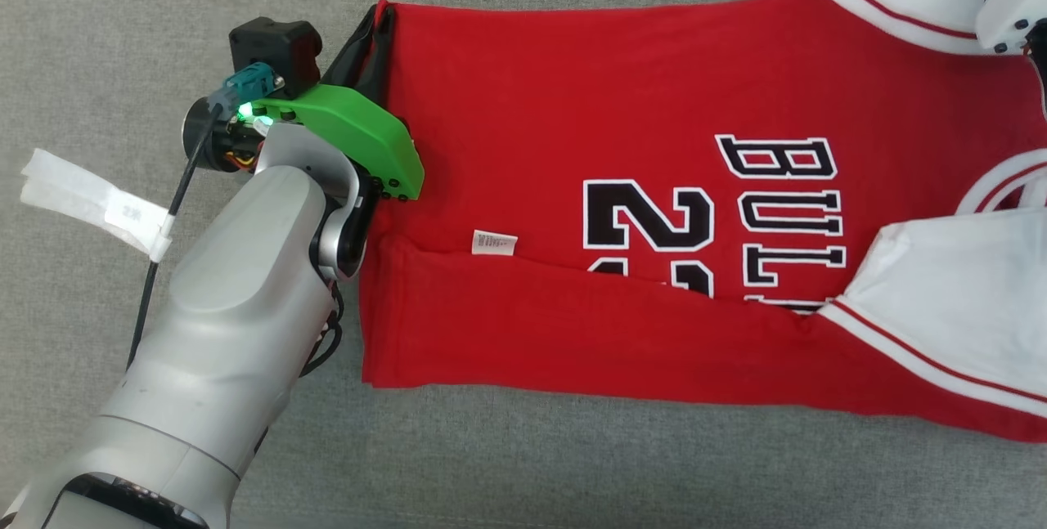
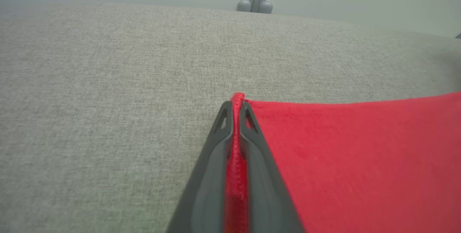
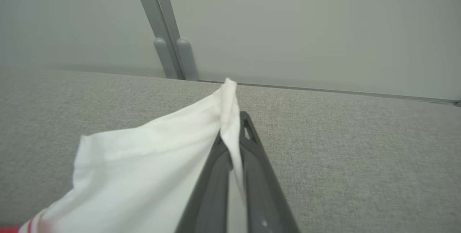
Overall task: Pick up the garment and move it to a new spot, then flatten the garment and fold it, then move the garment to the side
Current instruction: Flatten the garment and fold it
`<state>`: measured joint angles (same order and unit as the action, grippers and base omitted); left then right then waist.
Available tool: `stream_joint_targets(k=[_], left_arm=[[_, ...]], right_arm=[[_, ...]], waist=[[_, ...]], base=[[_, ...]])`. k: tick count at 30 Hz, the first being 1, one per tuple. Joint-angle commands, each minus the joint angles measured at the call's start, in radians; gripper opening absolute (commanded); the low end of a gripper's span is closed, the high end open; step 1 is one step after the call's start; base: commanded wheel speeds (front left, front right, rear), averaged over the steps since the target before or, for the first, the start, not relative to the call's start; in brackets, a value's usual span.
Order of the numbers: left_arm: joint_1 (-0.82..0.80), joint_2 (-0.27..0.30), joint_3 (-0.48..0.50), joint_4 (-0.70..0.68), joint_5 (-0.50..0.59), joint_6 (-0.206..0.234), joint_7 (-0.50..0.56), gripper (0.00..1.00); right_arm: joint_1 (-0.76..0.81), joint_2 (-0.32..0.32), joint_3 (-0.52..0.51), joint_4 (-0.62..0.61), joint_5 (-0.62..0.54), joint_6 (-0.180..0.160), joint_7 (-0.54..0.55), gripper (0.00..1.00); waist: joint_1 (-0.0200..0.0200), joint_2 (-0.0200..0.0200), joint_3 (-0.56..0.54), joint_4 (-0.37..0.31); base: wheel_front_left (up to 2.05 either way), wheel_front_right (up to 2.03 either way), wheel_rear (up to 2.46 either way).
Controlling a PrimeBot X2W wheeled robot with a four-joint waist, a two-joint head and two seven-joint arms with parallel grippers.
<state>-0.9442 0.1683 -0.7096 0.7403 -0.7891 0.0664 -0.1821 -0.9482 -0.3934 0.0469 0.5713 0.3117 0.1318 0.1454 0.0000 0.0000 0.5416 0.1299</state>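
The garment [image 1: 572, 128] is a red basketball jersey with black-and-white lettering and white sleeves, spread across the grey surface, its near long edge folded over the body. My left gripper [image 1: 376, 22] is shut on the red hem corner at the jersey's far left. In the left wrist view the two dark fingers [image 2: 216, 146] pinch the red hem [image 2: 236, 153]. My right gripper [image 3: 234, 125] is shut on the tip of a white sleeve [image 3: 155, 161]. The right arm's pale housing [image 1: 1010, 10] shows at the top right corner of the head view.
A grey fabric surface [image 1: 123, 22] lies under everything. A white tape tag [image 1: 90, 202] hangs on the left arm's black cable. A grey metal post [image 3: 162, 31] stands against the pale wall beyond the surface's far edge.
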Motion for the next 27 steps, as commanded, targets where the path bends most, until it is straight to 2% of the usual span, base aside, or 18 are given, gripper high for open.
stream_joint_targets(k=[1,5,14,23,27], left_arm=[[-0.016,0.010,0.006,0.007,0.015,-0.001,-0.015,0.00],[-0.015,0.012,-0.002,0.015,0.025,-0.015,-0.036,0.00],[0.073,0.035,-0.025,-0.030,0.060,-0.029,-0.073,0.00],[0.213,0.075,-0.035,-0.094,0.069,-0.047,-0.081,0.00],[0.250,0.087,-0.036,-0.097,0.055,-0.047,-0.080,0.00]], right_arm=[[-0.012,-0.009,0.003,0.004,-0.005,-0.002,-0.034,0.00],[-0.012,-0.018,0.026,0.016,0.001,-0.002,-0.104,0.00],[0.123,-0.056,0.115,-0.015,0.096,-0.002,-0.145,0.00],[0.377,-0.115,0.129,-0.187,0.248,-0.002,-0.131,0.00],[0.502,-0.116,0.118,-0.281,0.280,-0.002,-0.114,0.00]], waist=[[0.0000,0.0000,-0.013,-0.006],[0.0000,0.0000,-0.036,-0.011],[0.0000,0.0000,-0.114,-0.037],[0.0000,0.0000,-0.198,-0.056],[0.0000,0.0000,-0.219,-0.069]], base=[[0.00,0.00,0.00],[0.00,0.00,0.00],[0.00,0.00,0.00],[0.00,0.00,0.00],[0.00,0.00,0.00]])
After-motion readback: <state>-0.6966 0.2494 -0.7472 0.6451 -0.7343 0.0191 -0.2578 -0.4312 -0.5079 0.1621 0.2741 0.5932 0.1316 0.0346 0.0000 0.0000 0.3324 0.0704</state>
